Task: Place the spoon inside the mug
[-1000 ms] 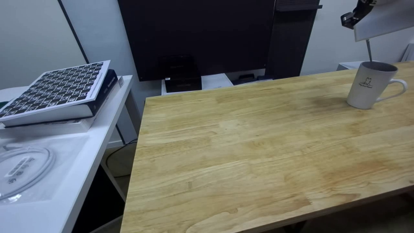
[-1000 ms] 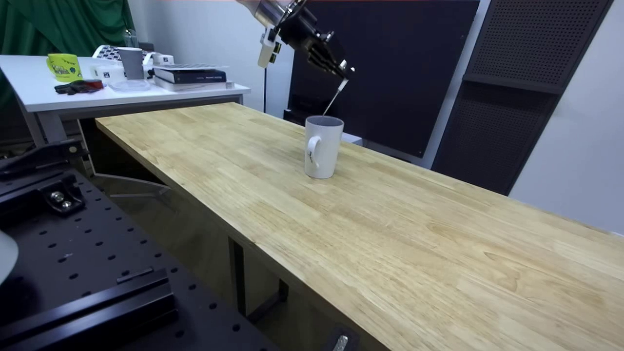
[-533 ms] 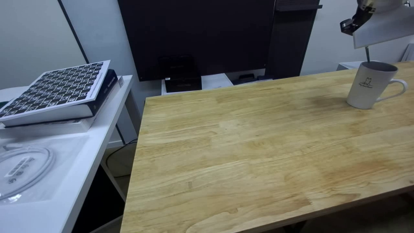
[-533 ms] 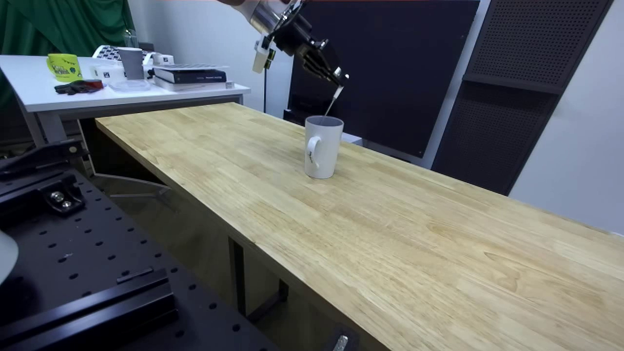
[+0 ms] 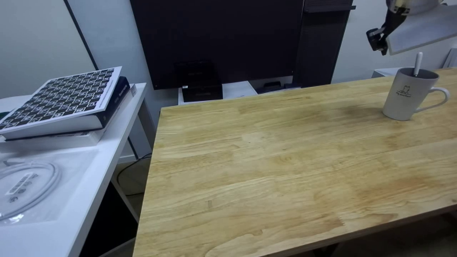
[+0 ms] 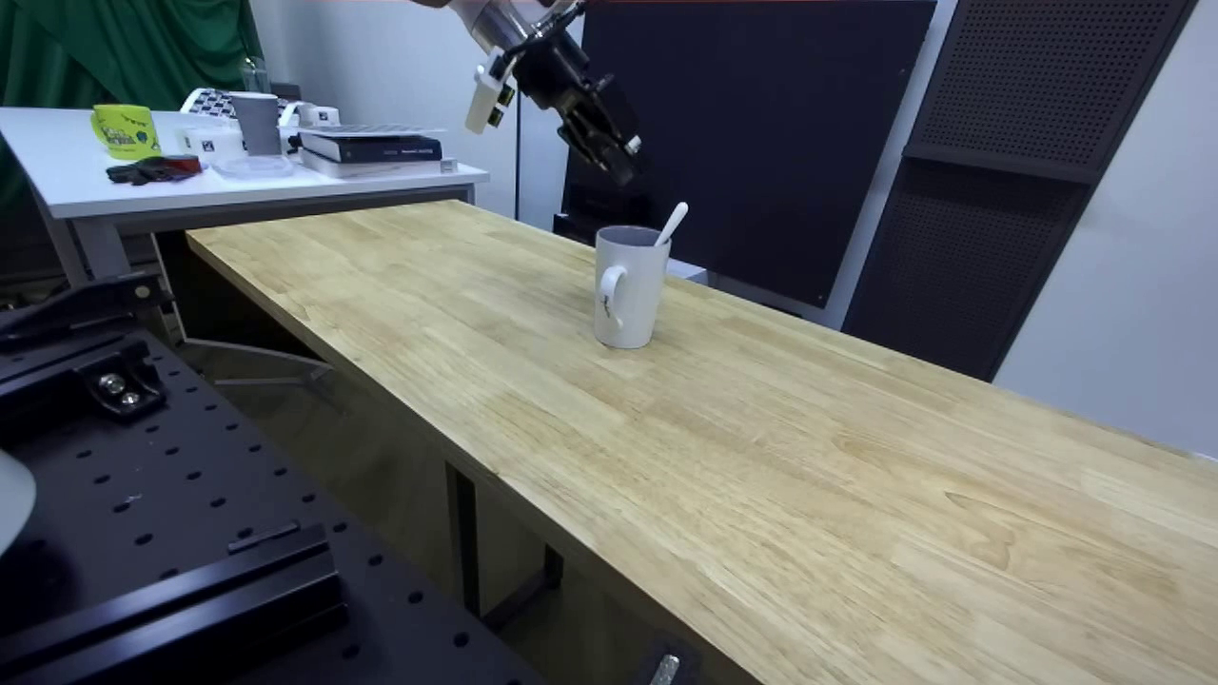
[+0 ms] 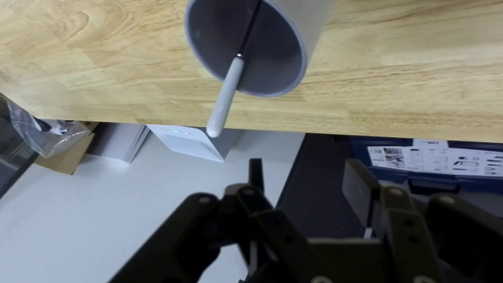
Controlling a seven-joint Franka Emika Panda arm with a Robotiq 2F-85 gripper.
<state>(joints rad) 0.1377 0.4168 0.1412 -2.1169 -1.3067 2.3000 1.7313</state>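
Observation:
The pale grey-white mug (image 5: 407, 98) stands upright on the wooden table and also shows in an exterior view (image 6: 633, 300). The spoon (image 7: 226, 98) leans inside the mug (image 7: 271, 74). Its white handle end sticks out above the rim in both exterior views (image 5: 417, 64) (image 6: 672, 224). Its thin metal stem goes down inside; its bowl is hidden. My gripper (image 7: 304, 173) is open and empty, fingers wide apart. It hangs above the mug, apart from the spoon, in both exterior views (image 5: 379, 41) (image 6: 623, 164).
The wooden table (image 5: 267, 160) carries the mug near its far edge. A white side table (image 6: 95, 181) holds books, cups and a yellow mug. A dark panel (image 6: 752, 143) stands behind. Past the table edge, the wrist view shows a white box (image 7: 188, 141) and a blue case (image 7: 436, 179).
The gripper lowered with the spoon, then opened and let go. The spoon's handle tipped over to rest against the mug's rim. The gripper has moved away from it. The mug stayed put.

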